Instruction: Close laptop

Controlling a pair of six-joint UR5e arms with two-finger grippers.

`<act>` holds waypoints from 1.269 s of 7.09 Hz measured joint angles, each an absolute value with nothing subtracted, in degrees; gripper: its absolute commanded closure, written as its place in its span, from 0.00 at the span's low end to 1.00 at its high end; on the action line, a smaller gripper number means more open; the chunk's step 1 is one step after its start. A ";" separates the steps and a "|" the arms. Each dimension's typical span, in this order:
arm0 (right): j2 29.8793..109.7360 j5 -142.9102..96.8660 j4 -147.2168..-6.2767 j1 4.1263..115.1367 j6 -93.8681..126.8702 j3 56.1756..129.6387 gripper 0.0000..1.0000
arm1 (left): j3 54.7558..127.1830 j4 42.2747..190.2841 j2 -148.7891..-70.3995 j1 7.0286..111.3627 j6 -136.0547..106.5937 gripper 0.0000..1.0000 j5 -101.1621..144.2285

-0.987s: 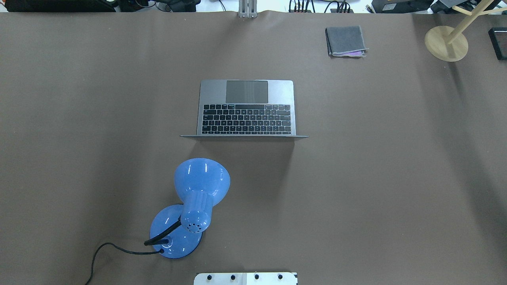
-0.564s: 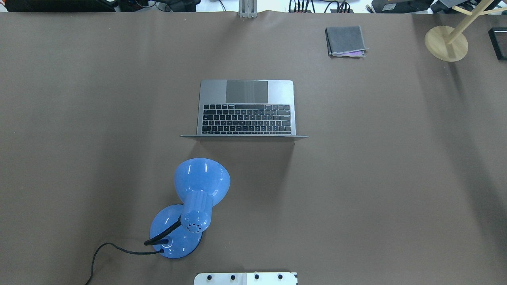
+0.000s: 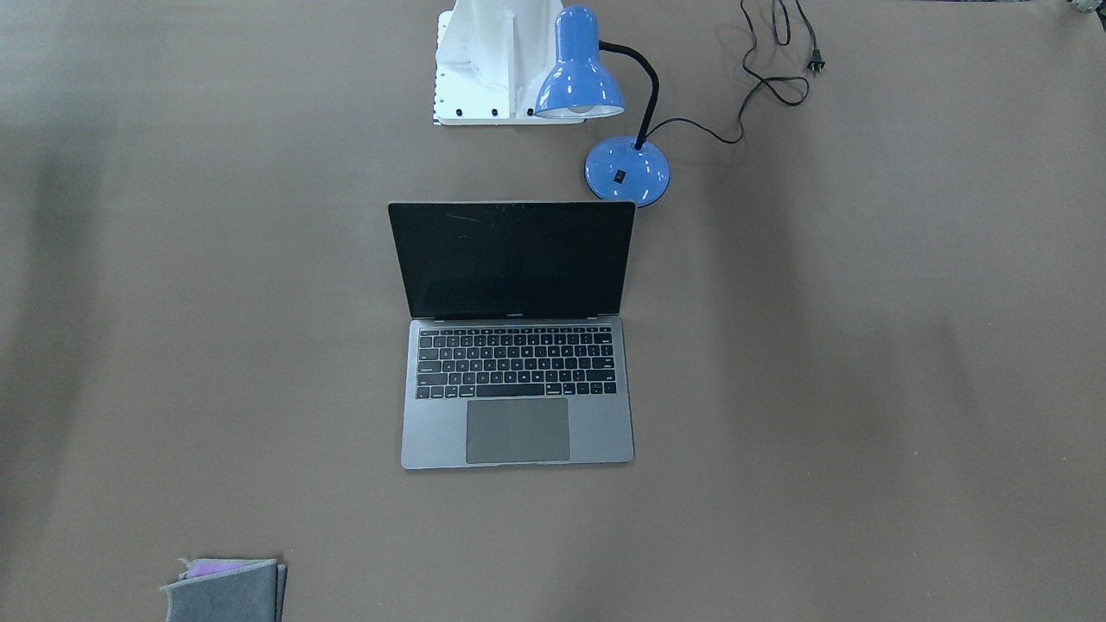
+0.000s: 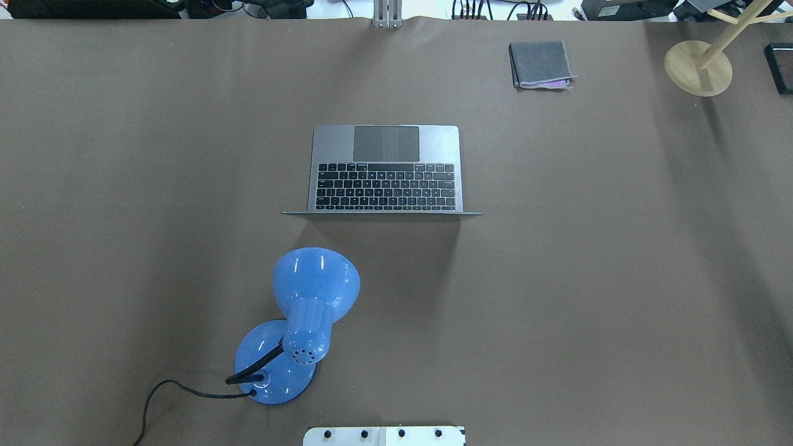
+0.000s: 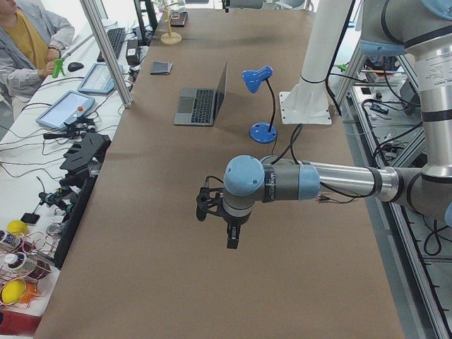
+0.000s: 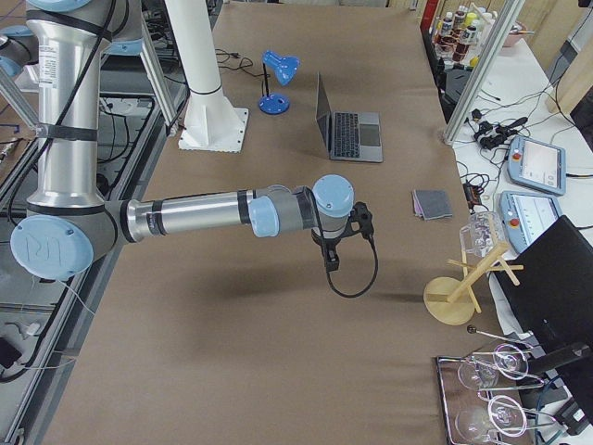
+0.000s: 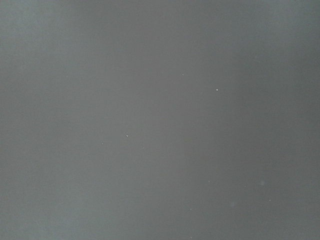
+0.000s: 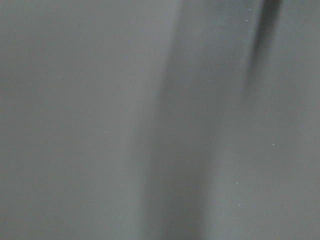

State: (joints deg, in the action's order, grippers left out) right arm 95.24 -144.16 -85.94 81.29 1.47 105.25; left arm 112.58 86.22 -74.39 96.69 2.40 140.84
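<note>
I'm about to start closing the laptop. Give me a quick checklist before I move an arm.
1. The laptop is open with its lid upright, ready to fold: ok.
2. Nothing lying on it: ok.
3. The lamp stands apart from the lid, on the robot's side: ok, but mind it on a left-arm approach.
4. The left gripper is well away from the laptop; open or shut: cannot tell.
5. The right gripper is also well away; open or shut: cannot tell.
6. Wrist cameras see the laptop: not ok, only bare table.
</note>
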 measured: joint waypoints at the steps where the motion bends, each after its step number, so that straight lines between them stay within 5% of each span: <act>1: 95.03 -144.06 -84.05 78.02 8.83 108.31 0.52 | 113.99 90.02 -74.73 93.61 -5.99 0.74 142.90; 2: 94.94 -143.74 -79.07 73.89 19.01 110.88 0.69 | 116.46 93.13 -75.64 88.73 -16.50 1.00 144.51; 3: 94.86 -141.98 -71.07 68.04 32.25 112.63 0.73 | 120.30 95.31 -77.30 82.51 -28.65 1.00 145.18; 4: 94.29 -137.99 -63.53 60.71 46.14 114.49 0.97 | 124.02 96.36 -80.45 76.05 -41.12 1.00 145.33; 9: 80.09 -125.63 -60.27 38.44 78.72 118.80 1.00 | 126.90 96.63 -102.10 46.77 -78.18 1.00 132.87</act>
